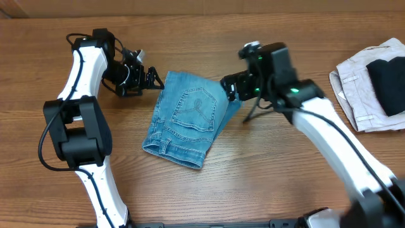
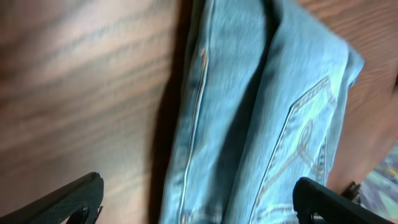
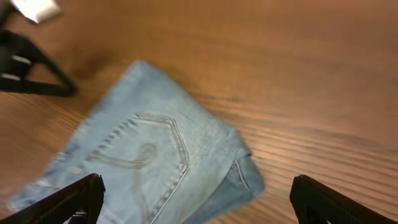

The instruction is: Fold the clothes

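My left tool [image 1: 155,79] hangs just off the upper left corner of the jeans [image 1: 186,117]. Its jaws are spread wide with nothing between them. Its wrist view shows only denim and bare table [image 1: 266,183] beneath the gap.

The jeans lie flat on the table as a compact, roughly rectangular packet, tilted a little. A stitched back pocket [image 1: 196,107] faces up, and what looks like the waistband runs along the lower edge. Several layers show along the packet's left side. At its right edge a flap of a lower layer pokes out.

My right tool [image 1: 228,90] sits at the upper right corner of the jeans, jaws just as wide apart and gripping nothing. Whether a finger touches the cloth I cannot tell.

Well to the right of the jeans lies an off-white garment [image 1: 354,88] with a black garment [image 1: 387,82] resting on it.

I judge the folding of the jeans close to done. The legs seem tucked inside and no hem trails out. What looks left is squaring that stray flap on the right. The two garments to the right may also need folding, if they belong to the job.
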Controlling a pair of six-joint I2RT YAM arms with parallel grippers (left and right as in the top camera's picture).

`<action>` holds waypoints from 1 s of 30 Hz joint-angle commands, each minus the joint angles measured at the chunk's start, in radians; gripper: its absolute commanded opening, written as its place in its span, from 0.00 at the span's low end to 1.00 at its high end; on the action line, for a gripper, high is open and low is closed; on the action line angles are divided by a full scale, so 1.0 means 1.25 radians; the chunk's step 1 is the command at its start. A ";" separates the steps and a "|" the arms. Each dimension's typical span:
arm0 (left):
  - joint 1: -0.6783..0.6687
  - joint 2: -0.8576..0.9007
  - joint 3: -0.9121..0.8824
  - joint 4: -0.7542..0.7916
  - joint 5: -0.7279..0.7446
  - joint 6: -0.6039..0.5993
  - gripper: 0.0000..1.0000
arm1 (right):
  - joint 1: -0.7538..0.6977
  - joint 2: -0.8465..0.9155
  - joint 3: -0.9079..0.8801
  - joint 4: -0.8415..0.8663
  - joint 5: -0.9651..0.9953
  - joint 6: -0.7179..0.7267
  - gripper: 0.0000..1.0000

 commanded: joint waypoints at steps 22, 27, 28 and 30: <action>-0.134 0.074 -0.018 0.021 -0.027 -0.001 1.00 | -0.114 0.078 0.006 -0.222 -0.206 0.117 1.00; -0.162 0.074 -0.020 0.026 -0.029 -0.001 0.98 | -0.109 0.178 0.006 -0.214 -0.255 0.137 1.00; -0.164 0.074 -0.020 0.026 -0.029 -0.001 0.96 | -0.109 0.196 0.006 -0.211 -0.255 0.141 1.00; -0.164 0.074 -0.020 0.025 -0.029 -0.002 0.93 | -0.109 0.226 0.005 -0.200 -0.266 0.144 1.00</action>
